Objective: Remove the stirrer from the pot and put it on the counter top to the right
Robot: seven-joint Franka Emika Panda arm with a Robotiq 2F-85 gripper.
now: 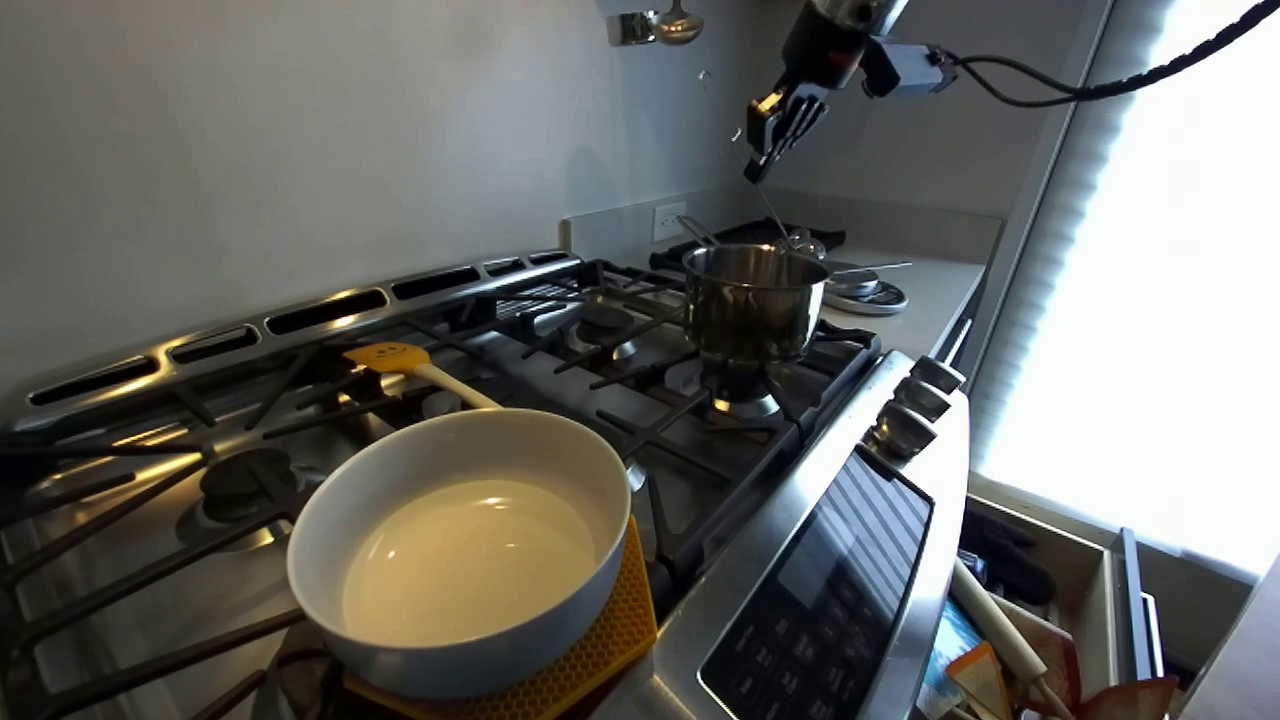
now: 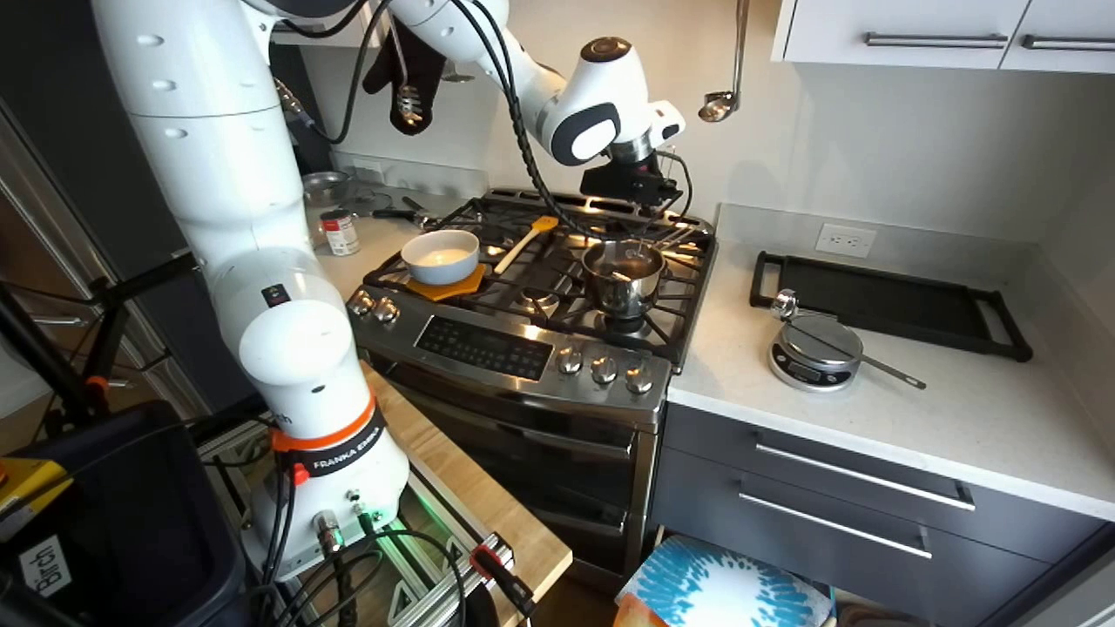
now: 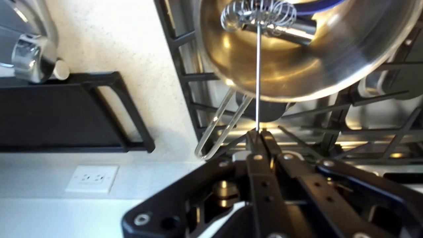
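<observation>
The stirrer is a thin straight metal rod with a coiled wire head. In the wrist view its shaft is pinched between the fingertips of my gripper, which is shut on it. In an exterior view my gripper is above the steel pot, and the rod slants down to the rim. The wire head is over the pot's mouth; I cannot tell whether it is inside or just above the rim. The pot also shows in the wrist view. The pale counter top lies right of the stove.
A black tray and a round scale with a ladle across it are on the counter. A steel and blue utensil lies in the pot. A white-inside pan and a yellow spatula are on the stove.
</observation>
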